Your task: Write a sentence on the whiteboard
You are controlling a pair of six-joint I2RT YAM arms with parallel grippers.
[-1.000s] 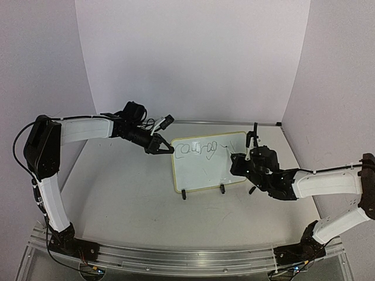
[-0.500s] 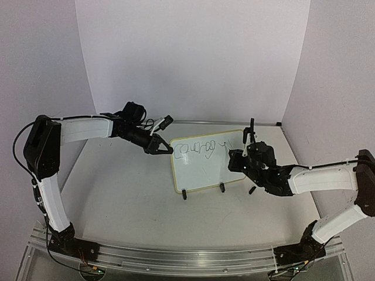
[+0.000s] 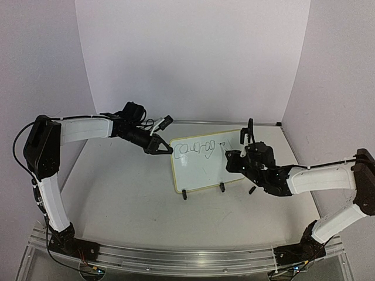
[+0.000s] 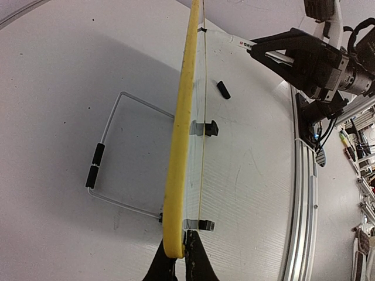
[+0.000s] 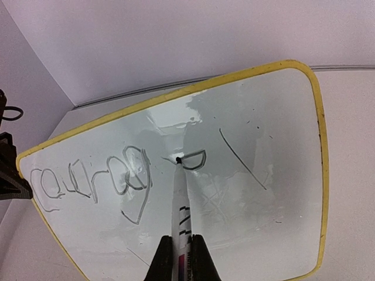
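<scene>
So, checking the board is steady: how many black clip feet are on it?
2, on the whiteboard's bottom edge: the left foot near the corner, the right foot past the middle. None looks hidden.

My right tool [image 3: 230,158] now sits further left across the whiteboard [image 3: 202,175] than a second ago, closer to its middle, and my right forearm [image 3: 319,178] reaches out straighter behind it. The marker [image 5: 179,205] I hold has travelled with it. Its tip now rests on a small loop [image 5: 194,159] of the sentence [image 5: 94,182] in the whiteboard's upper half, a spot my tool stood short of before.
</scene>
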